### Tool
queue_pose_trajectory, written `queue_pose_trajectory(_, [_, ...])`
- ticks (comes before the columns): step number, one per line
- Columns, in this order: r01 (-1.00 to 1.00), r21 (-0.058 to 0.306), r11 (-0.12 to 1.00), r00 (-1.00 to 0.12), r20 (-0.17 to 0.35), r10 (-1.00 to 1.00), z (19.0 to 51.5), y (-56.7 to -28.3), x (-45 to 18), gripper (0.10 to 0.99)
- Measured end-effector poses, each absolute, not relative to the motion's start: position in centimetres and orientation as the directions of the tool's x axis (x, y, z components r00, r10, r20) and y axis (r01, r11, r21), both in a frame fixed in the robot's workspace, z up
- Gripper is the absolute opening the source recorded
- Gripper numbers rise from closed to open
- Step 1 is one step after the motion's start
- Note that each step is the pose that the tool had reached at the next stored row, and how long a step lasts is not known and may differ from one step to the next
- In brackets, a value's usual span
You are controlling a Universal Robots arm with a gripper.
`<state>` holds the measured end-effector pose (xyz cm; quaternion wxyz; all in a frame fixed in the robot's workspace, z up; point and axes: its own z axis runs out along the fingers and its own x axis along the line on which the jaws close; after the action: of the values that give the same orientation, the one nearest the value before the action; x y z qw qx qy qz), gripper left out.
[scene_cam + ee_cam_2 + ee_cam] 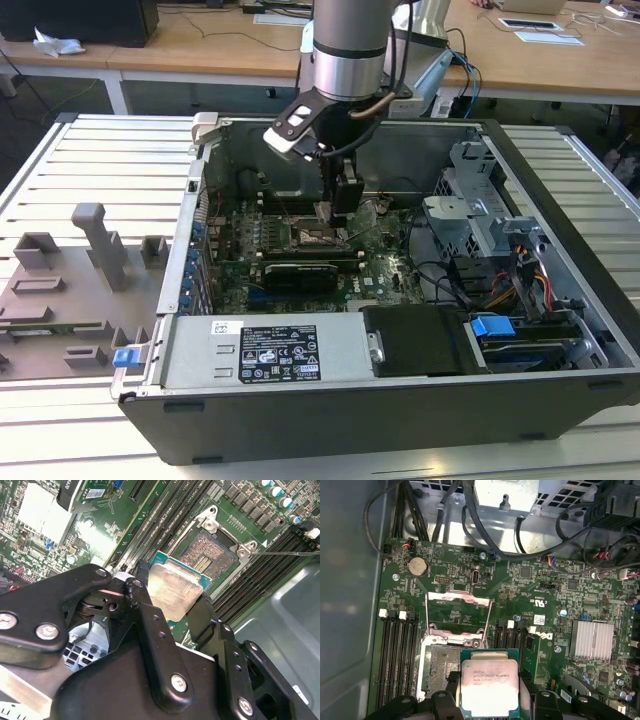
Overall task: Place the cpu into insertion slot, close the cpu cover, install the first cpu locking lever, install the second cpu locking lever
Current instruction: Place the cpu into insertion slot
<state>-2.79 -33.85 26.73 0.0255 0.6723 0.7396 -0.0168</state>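
Hand [170, 599] clamped on cpu [487, 687], hovering above insertion slot [207, 555]; cpu cover [455, 596] flipped open.

- The insertion slot [440, 672] is lying uncovered from above, and part of its contact field is showing bare.
- The cpu [490, 687], which the fingers [145, 620] are clamping, is hanging partly over one slot edge.
- The cpu cover [457, 612] is sitting folded back off the slot, bordering one side.
- Memory slots [397, 650] are flanking the slot on both sides.
- Cables [440, 270] and the drive cage [490, 215] are crowding the exterior view's right.
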Motion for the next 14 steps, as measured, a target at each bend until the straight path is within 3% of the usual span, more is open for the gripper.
queue_pose_trajectory(14, [1.0, 0.009, 0.0, 0.0, -0.068, 0.998, 26.73, -33.85, -2.79, 0.545])
